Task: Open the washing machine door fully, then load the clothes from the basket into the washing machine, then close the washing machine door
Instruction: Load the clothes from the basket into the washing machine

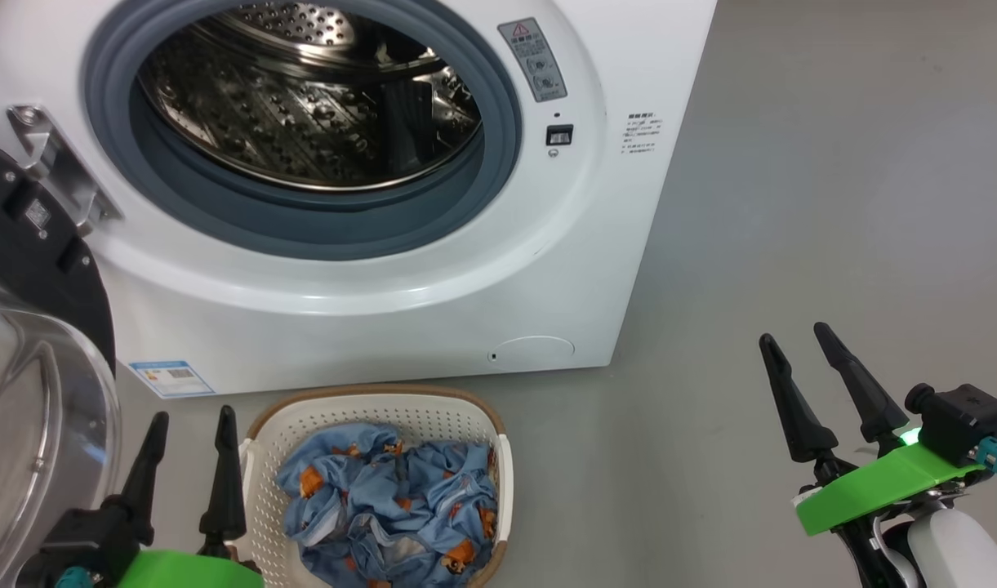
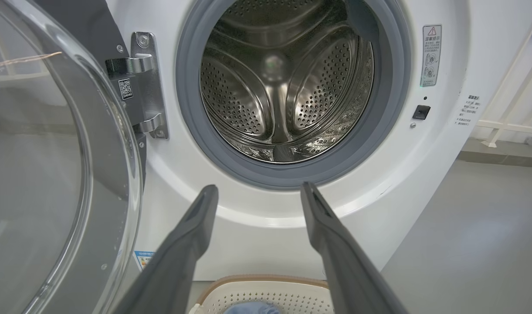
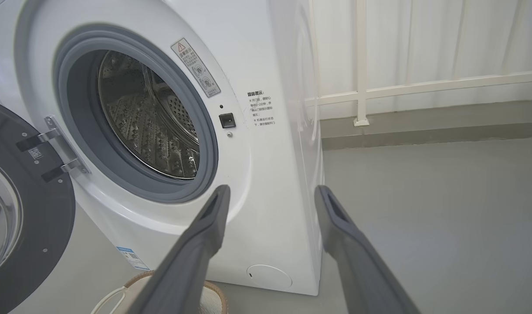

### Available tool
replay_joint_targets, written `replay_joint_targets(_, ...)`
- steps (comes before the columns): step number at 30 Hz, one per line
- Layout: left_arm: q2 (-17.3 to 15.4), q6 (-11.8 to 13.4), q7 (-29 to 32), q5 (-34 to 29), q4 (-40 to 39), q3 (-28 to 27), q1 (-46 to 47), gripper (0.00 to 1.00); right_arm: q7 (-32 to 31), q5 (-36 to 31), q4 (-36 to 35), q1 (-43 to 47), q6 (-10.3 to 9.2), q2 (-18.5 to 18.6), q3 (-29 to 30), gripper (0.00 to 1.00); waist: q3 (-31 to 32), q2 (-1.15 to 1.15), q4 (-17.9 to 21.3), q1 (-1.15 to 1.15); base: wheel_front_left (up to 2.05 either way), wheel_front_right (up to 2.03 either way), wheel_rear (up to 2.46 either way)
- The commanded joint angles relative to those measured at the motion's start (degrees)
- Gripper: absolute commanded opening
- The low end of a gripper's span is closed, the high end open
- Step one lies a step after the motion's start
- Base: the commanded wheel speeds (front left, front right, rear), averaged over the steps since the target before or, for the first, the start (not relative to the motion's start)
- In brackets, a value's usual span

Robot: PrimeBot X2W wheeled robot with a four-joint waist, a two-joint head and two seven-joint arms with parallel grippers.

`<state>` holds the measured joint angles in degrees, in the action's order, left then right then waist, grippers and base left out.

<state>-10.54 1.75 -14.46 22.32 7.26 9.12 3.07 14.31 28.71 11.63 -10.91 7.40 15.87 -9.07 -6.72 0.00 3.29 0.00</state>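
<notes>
Lying crumpled in the perforated plastic basket [image 1: 433, 412], soft blue clothes [image 1: 392, 498]

One washing machine [image 1: 367, 327], one door [image 1: 37, 253], one basket [image 1: 376, 404] before the washing machine, one heap of clothes [image 1: 392, 498] (garments uncountable), two pincers: left pincer [image 1: 192, 414], right pincer [image 1: 793, 333].

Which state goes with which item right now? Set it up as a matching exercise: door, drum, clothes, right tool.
Items:
1. washing machine door
2. drum
3. clothes
4. right tool

States:
a. heaped in the basket
b. swung open
c. bare steel, nothing inside
d. open, holding nothing

Pairs: 1-b, 2-c, 3-a, 4-d
</notes>
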Motion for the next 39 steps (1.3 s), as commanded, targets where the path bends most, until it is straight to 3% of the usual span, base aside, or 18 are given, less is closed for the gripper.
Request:
replay_joint_targets(1,-1.02,-0.37,-0.54,-0.77,-1.08,-1.99,3.04,1.0,0.69,-0.57,-1.7,-1.87,0.09,0.38,-0.94,1.0,-0.86,0.0,0.18,0.0,0.0,0.0,0.0)
replay_joint_targets(21,-1.15,-1.59,-0.53,-0.6,2.02,-1.29,8.45,1.0,0.69,-1.12,-3.16,-4.56,0.09,-0.98,0.53,1.0,-9.1,0.0,1.21,0.0,0.0,0.0,0.0)
replay_joint_targets(39,-0.57,-4.17,0.06,0.77,13.46,0.64,17.23,1.0,0.69,-0.86,-4.96,-8.56,0.09,-2.31,1.83,1.0,-19.93,0.0,3.11,0.0,0.0,0.0,0.0)
